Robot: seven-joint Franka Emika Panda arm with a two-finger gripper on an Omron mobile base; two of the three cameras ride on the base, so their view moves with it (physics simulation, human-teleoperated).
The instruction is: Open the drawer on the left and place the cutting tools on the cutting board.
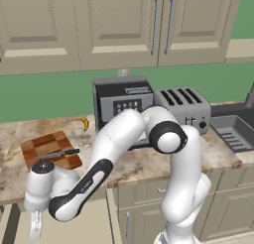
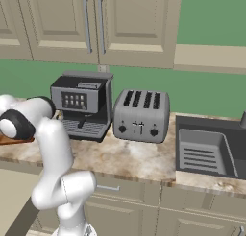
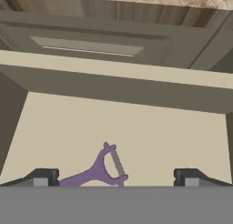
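Observation:
The drawer on the left stands pulled out under the counter, and its beige floor is seen from above in the hand view. A small purple cutting tool with forked arms lies on that floor, between my gripper's fingertips and nearer the left one. My gripper is open and points down into the drawer; it also shows low at the left. The checkered wooden cutting board lies on the counter just above, with a dark-handled knife on it.
On the marble counter are a coffee machine, a toaster, a banana and, at the right, a sink. Wall cabinets hang above. The arm's elbow overhangs the counter edge.

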